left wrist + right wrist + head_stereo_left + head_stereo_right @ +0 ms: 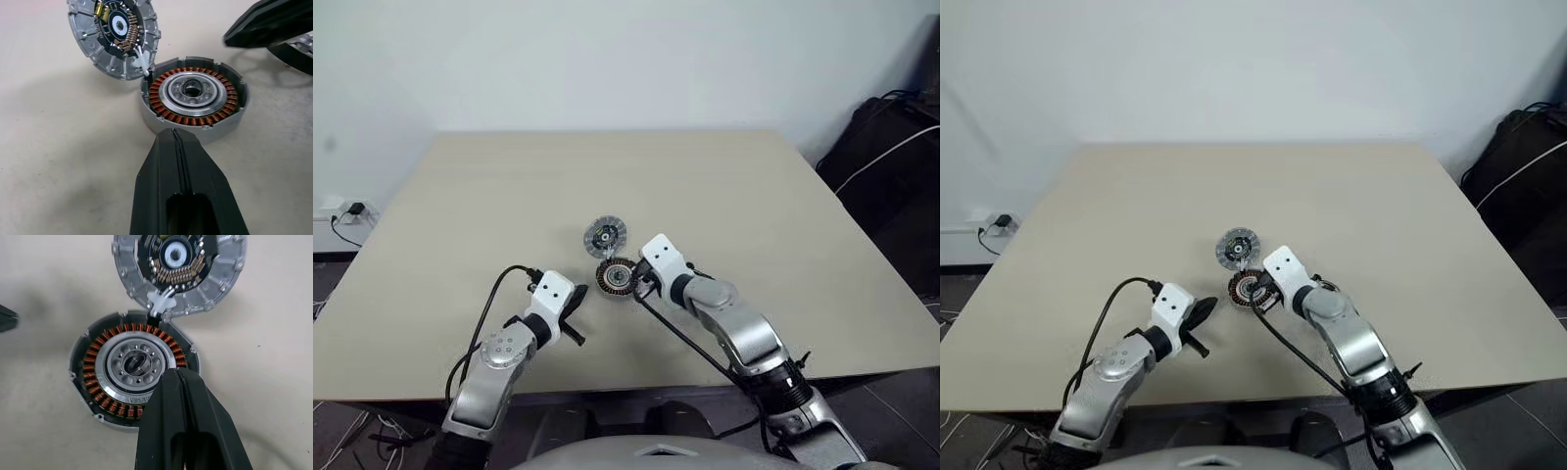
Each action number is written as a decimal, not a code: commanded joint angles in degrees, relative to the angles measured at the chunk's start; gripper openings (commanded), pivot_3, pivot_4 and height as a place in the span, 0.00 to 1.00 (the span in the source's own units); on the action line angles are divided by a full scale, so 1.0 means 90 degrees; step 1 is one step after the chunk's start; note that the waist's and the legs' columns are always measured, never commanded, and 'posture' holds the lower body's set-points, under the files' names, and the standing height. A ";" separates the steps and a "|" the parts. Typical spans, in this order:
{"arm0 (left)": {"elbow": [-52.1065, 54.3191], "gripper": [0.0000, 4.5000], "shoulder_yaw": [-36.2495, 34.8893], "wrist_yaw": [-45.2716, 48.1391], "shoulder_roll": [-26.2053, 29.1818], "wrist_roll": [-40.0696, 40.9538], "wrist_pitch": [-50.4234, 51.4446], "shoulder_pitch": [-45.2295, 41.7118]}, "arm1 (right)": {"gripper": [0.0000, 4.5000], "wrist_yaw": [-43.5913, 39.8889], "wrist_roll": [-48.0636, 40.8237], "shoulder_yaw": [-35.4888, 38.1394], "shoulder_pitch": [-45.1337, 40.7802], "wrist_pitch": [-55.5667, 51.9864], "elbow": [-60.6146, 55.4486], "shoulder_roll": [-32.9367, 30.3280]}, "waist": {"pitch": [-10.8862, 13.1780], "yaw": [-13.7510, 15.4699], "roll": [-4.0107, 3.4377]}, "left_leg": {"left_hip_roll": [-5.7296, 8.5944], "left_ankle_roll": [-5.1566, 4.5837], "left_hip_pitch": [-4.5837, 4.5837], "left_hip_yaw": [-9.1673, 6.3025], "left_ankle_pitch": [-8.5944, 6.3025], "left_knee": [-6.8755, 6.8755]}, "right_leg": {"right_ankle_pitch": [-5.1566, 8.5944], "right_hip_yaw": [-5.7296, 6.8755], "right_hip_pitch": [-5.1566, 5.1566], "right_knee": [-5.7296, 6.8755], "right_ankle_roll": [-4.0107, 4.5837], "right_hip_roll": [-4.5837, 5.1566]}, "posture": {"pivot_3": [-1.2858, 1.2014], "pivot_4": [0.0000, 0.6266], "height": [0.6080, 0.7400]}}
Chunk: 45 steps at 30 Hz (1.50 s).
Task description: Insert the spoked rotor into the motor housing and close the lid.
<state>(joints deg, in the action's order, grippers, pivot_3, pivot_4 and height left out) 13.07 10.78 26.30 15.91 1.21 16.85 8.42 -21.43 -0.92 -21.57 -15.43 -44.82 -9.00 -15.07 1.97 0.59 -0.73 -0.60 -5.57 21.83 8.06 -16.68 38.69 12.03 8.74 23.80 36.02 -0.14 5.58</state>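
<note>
Both pincers pinched together, holding nothing — best to fit the spoked rotor gently down into the motor housing (134, 369).

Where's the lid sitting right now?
The lid lies open near the table's middle, inner face up, just beyond the motor housing and joined to it by a small white connector.

The table (489, 196) is flat and tan. The housing (132, 367) lies on it, partly under the right jaws' tips. The lid (178, 269) lies just past it, touching it.
</note>
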 commanded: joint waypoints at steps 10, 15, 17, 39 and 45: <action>0.0353 0.00 0.0065 -0.0086 -0.0002 0.0013 -0.0244 0.0078 | 0.01 -0.0124 0.0227 -0.0354 -0.0774 0.0180 0.0970 0.0541 | 0.0002 -0.0126 -0.0004 | 0.0000 0.0002 0.0003 0.0002 0.0001 -0.0001 | -0.0001 0.0002 0.0001 0.0001 -0.0002 -0.0002 | 0.52 0.00 1.00; 0.0364 0.00 0.0078 -0.0044 -0.0002 0.0074 -0.0224 0.0087 | 0.01 -0.0217 0.0259 -0.0441 -0.0876 0.0239 0.1117 0.0716 | 0.0003 -0.0143 -0.0006 | -0.0001 0.0005 0.0002 0.0003 0.0002 -0.0002 | -0.0002 0.0001 0.0003 0.0001 -0.0002 -0.0003 | 0.52 0.00 1.00; 0.0383 0.00 0.0083 0.0002 -0.0004 0.0119 -0.0219 0.0093 | 0.01 -0.0245 0.0290 -0.0488 -0.0892 0.0280 0.1207 0.0765 | 0.0003 -0.0143 -0.0006 | 0.0000 0.0006 0.0003 0.0003 0.0002 -0.0005 | -0.0001 0.0001 0.0004 0.0002 -0.0002 -0.0003 | 0.52 0.00 1.00; 0.0151 0.00 0.0019 0.0035 0.0004 0.0280 -0.0290 0.0277 | 0.01 -0.0479 0.0271 -0.0305 -0.0748 0.0258 0.1133 0.0480 | 0.0008 -0.0143 -0.0015 | 0.0000 0.0013 0.0003 0.0006 0.0005 -0.0016 | 0.0001 0.0000 0.0011 0.0001 0.0001 -0.0001 | 0.52 0.00 1.00; 0.0114 0.00 0.0026 0.0042 0.0027 0.0255 -0.0256 0.0249 | 0.01 -0.0523 0.0268 -0.0301 -0.0606 0.0173 0.0922 0.0398 | 0.0010 -0.0144 -0.0017 | -0.0001 0.0013 0.0003 0.0006 0.0005 -0.0019 | 0.0002 0.0001 0.0014 0.0000 0.0003 -0.0001 | 0.52 0.00 1.00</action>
<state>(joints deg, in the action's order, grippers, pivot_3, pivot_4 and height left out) 13.55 11.27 26.42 15.97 2.94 15.49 11.47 -26.22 1.64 -25.40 -20.58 -43.18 1.75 -11.58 2.07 -0.70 -0.89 -0.60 -5.46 21.85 8.11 -16.63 38.52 12.05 8.75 23.93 36.01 -0.12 5.57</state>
